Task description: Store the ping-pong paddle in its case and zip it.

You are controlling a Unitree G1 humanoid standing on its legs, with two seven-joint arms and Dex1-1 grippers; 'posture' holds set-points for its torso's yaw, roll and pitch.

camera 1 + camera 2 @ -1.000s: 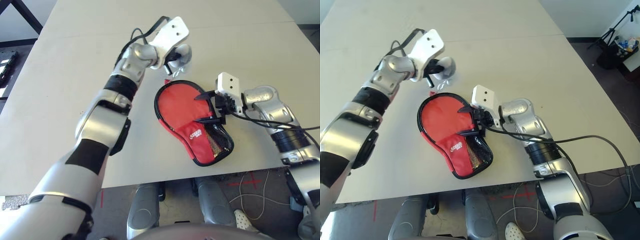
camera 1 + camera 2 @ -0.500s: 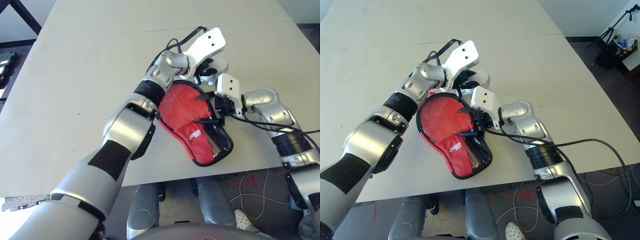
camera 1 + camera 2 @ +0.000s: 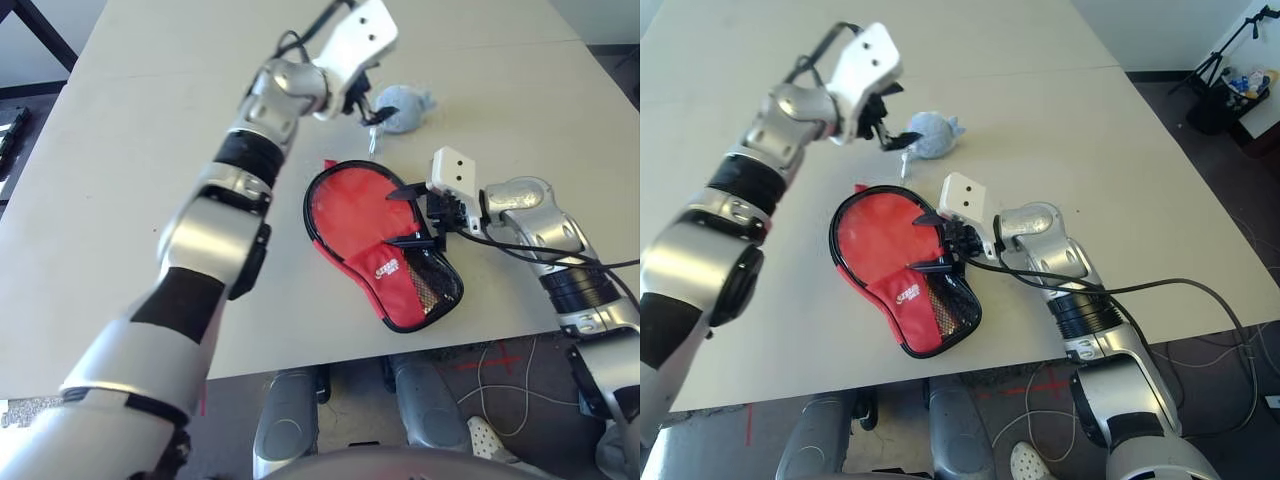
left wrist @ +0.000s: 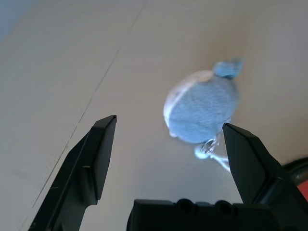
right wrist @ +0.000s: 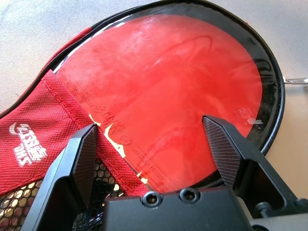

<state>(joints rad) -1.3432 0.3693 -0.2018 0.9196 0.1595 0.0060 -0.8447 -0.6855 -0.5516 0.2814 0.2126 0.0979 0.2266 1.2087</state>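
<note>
The red case [image 3: 392,292] lies on the table near the front edge, its logo flap folded over the lower half. Inside it the ping-pong paddle [image 5: 168,82] shows its round red face; the handle is hidden under the flap. My right gripper [image 3: 406,215] stands open low over the case's right rim, its fingers spanning part of the paddle face [image 3: 345,205]. My left gripper [image 4: 168,124] is open and raised over the table beyond the case, holding nothing.
A light-blue plush toy with a cord and metal ring lies on the table [image 3: 120,200] just beyond the case, under the left gripper's fingers [image 3: 883,118]. The table's front edge runs close below the case.
The left gripper carried the light-blue plush toy to the right, opened and let it go beyond the case, then rose and drew back left. The right arm has not moved.
</note>
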